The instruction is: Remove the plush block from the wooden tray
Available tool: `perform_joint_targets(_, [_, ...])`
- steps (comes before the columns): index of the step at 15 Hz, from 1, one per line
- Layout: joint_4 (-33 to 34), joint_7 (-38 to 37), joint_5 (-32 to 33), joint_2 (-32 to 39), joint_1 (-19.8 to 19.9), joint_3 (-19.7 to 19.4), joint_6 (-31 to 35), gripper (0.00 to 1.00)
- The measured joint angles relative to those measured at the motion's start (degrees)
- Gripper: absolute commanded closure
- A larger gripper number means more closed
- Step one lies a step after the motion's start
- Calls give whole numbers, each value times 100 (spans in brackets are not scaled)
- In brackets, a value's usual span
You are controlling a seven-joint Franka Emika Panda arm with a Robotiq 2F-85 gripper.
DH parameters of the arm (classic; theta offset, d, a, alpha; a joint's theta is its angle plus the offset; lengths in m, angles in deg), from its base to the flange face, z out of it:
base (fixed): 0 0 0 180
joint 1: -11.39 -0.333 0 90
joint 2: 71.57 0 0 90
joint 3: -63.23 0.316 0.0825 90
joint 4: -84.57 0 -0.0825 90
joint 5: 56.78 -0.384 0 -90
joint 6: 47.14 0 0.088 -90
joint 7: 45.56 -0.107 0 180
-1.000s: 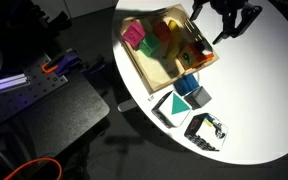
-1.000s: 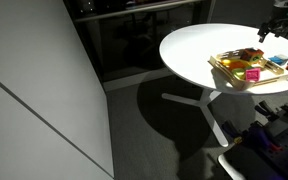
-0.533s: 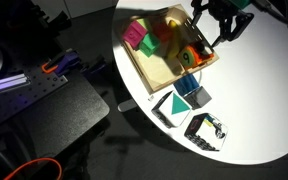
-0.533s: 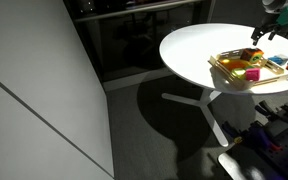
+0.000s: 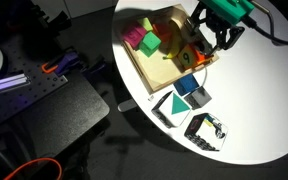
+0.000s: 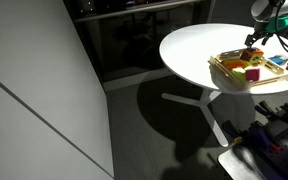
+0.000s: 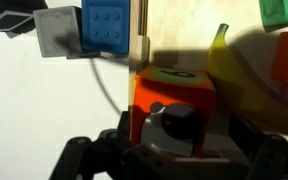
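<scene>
The claw [image 7: 179,150] hangs spread above the plush block [image 7: 174,98], one finger on each side. The plush block sits in a corner of the tray [image 7: 141,35], close to the rim, with the banana [image 7: 224,62] just beside it. The claw should probably drop straight and centred, close gently on the soft cube, then lift above the rim before moving out. The banana crowds one finger's path. A blue block [image 7: 109,25] lies on the counter [image 7: 34,100] just outside the rim, and the green block [image 5: 149,44] and magenta block [image 5: 134,32] sit deeper in the tray.
</scene>
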State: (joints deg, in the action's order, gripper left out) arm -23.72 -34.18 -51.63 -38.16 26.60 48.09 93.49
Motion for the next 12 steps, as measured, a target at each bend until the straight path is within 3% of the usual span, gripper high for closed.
perform_joint_targets(3, [208,0,0,253,0,28,0,0])
perform_joint_targets(4, [257,0,0,319,0,43,0,25])
perform_joint_targets(6, [341,0,0,424,-1,71,0,34])
perform_joint_targets(12, [532,-4,135,439,-36,74,-289,81])
